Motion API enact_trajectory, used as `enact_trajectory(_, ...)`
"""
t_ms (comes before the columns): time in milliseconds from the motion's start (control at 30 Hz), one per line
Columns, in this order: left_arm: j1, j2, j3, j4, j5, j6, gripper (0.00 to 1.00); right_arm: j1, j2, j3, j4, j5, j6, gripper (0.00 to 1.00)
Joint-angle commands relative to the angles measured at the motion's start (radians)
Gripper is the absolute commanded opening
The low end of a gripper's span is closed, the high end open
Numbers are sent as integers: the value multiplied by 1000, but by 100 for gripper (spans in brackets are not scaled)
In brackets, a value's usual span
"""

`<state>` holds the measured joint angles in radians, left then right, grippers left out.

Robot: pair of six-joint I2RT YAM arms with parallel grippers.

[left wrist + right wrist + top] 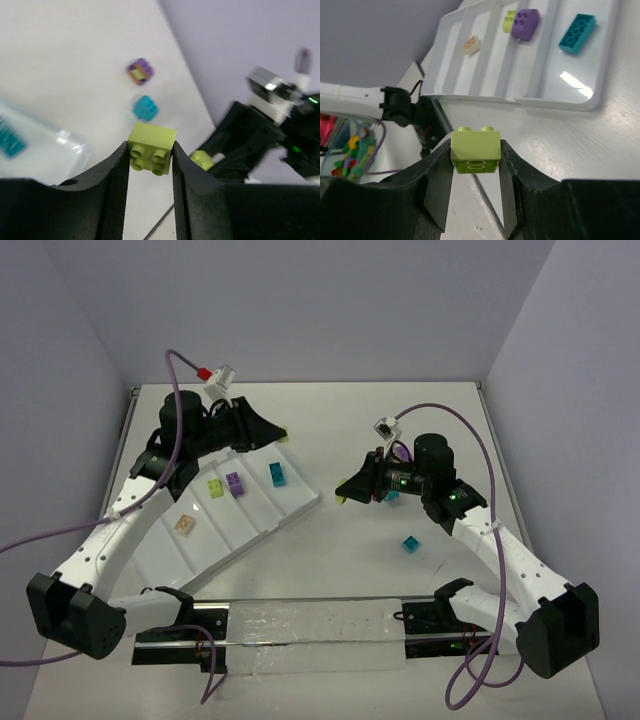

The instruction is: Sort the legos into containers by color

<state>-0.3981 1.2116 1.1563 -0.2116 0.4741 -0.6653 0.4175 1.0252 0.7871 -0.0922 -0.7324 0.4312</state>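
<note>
Both tools (150, 150) (475, 152) — snug on lime bricks (152, 136) (475, 144)

1. The table (340, 420) is white and flat, with pale walls on three sides.
2. A white tray (300, 508) lies on its left half, set at an angle; ridges split it into side-by-side compartments; its right end points toward the table's middle.
3. Two teal bricks and a purple one lie on the right half, well apart from the tray.
4. In the left wrist view a purple brick (140, 71) lies near a teal one without touching it.
5. A clear strip (310, 625) runs along the near edge; the left base (165, 610) and right base (450, 605) stand at its ends.
</note>
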Motion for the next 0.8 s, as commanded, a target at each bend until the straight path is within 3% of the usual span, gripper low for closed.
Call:
enact_trajectory(0, 5, -15, -84, -338, -454, -45, 0, 7, -10, 66, -46, 122, -23, 0)
enact_trajectory(100, 1, -14, -190, -437, -678, -154, 0, 6, 1, 71, -42, 133, -12, 0)
enact_trajectory(200, 1, -22, -250, -452, -766, -205, 0, 6, 1, 67, -40, 132, -9, 0)
enact_trajectory(600, 1, 59, -335, -406, -880, -288, 2, 7, -11, 72, -59, 138, -10, 0)
enact_trajectory(700, 0, 75, -328, -402, -903, -292, 23, 7, -9, 74, -61, 136, -11, 0)
enact_trajectory(733, -1, 81, -324, -404, -909, -293, 33, 8, -8, 73, -61, 137, -10, 0)
enact_trajectory(767, -1, 85, -317, -404, -912, -292, 51, 8, -7, 75, -62, 138, -11, 0)
